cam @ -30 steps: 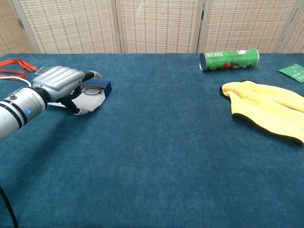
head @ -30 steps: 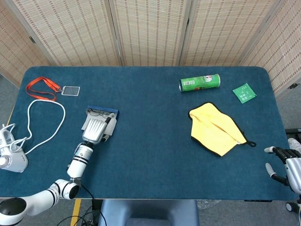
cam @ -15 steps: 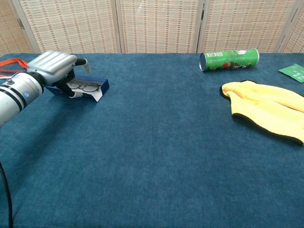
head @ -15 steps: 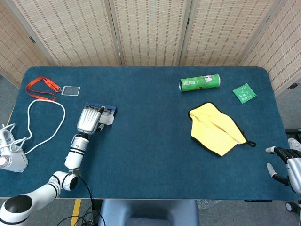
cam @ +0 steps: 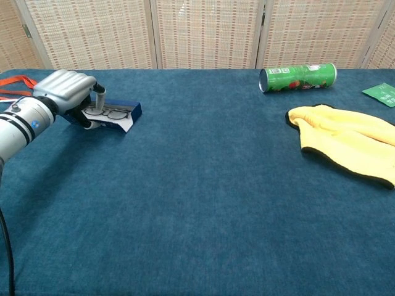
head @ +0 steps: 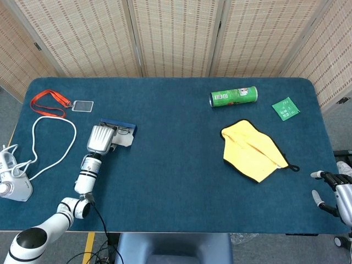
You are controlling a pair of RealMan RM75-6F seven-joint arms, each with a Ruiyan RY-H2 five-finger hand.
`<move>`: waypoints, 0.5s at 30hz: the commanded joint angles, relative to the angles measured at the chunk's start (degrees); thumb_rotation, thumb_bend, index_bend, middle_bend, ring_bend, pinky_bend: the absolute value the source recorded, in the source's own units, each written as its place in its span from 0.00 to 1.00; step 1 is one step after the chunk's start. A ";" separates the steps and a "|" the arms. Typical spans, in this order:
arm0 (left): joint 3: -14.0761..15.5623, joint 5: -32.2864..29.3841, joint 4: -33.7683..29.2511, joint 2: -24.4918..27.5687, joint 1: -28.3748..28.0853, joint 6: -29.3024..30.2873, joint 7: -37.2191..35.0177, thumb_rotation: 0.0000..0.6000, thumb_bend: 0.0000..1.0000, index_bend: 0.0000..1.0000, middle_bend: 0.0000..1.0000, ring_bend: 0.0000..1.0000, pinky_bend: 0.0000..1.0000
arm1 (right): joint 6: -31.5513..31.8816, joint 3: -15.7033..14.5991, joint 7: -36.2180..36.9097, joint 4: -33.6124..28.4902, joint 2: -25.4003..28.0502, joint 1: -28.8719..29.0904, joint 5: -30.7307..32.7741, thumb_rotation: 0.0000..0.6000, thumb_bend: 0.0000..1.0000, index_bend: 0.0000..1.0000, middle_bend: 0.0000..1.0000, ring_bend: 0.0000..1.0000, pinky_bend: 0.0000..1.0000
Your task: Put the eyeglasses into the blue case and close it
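The blue case [head: 124, 125] [cam: 136, 111] lies open at the table's left, with the eyeglasses [head: 122, 130] [cam: 110, 113] lying inside it. A white flap [head: 126, 142] [cam: 126, 123] of the case spreads on the near side. My left hand [head: 100, 138] [cam: 66, 92] is at the case's left end, fingers curled over it and thumb at its near side, gripping that end. My right hand [head: 331, 191] hangs off the table's near right corner, fingers spread and holding nothing; only the head view shows it.
A green can [head: 233, 97] [cam: 298, 78] lies on its side at the back right, with a green packet [head: 285, 108] [cam: 381, 92] beside it. A yellow cloth [head: 252, 149] [cam: 345, 139] lies at the right. A red lanyard [head: 49, 102], a white cable [head: 52, 143] and a white device [head: 14, 184] are at the far left.
My left hand has slid from on top of the case to its left end and curled its fingers over that end. The right hand has not moved.
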 commanded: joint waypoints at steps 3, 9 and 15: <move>0.70 1.10 0.65 -0.37 -0.11 0.12 -1.27 1.00 0.35 0.62 0.94 0.94 1.00 | -0.15 0.01 0.19 0.19 -0.10 0.06 0.02 1.00 0.39 0.32 0.40 0.43 0.34; 1.99 2.49 -0.52 0.23 0.32 0.32 -1.38 1.00 0.41 0.63 0.95 0.94 1.00 | -0.31 0.01 0.34 0.39 -0.16 0.13 0.03 1.00 0.39 0.32 0.40 0.43 0.34; 1.86 2.17 -1.75 0.79 0.56 -0.45 -0.67 1.00 0.43 0.62 0.95 0.94 1.00 | -0.41 0.02 0.43 0.47 -0.29 0.25 -0.08 1.00 0.39 0.32 0.40 0.43 0.34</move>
